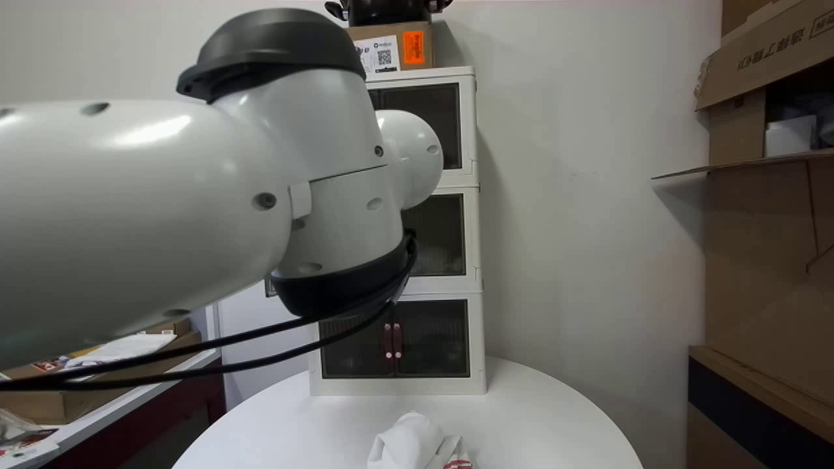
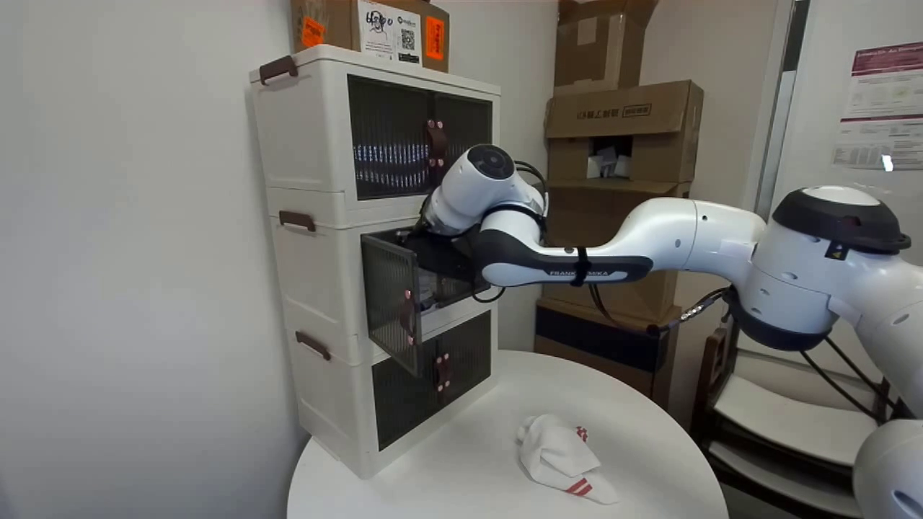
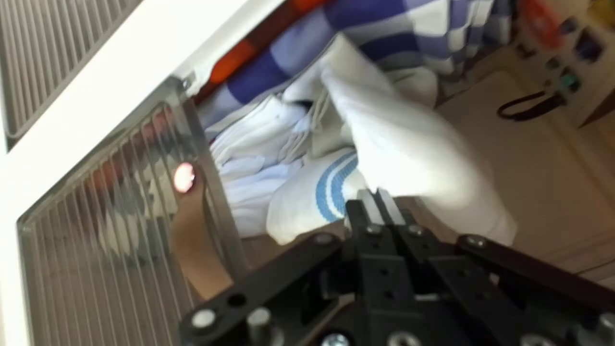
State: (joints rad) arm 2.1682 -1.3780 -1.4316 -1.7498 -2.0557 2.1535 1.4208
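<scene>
Cloths inside the middle compartment [image 2: 314,285] of a white cabinet [image 2: 306,144], reached as I drive the arm [image 2: 670,238] from a distance. My fingers [image 3: 371,207] are clenched, nearly meeting, on the edge of a white cloth [image 3: 408,144]; this cloth lies within the compartment, spreading beyond the fingertips and, blurred, past them to the right of the wrist view. Just to its left is a blue-striped cloth [image 3: 312,197]; whether the two form one piece I cannot tell. Farther in are pale folded fabric [image 3: 254,168] and a purple-checked cloth [image 3: 375,19], with a dark loop [image 3: 533,105] to the right.

The ribbed door [image 2: 389,288] stands swung outward, its brown strap handle [image 3: 199,245] to the left of my fingers in the wrist view. In an exterior view the end of my arm is at the opening, hiding the fingers. The lower doors [image 2: 404,404] are closed.

The cabinet stands on a round white surface [image 2: 649,432], where a red-striped cloth [image 2: 559,458] lies crumpled in both exterior views. A cardboard box [image 2: 332,29] with orange labels rests on top of the cabinet; brown cartons [image 2: 577,209] are stacked beyond.
</scene>
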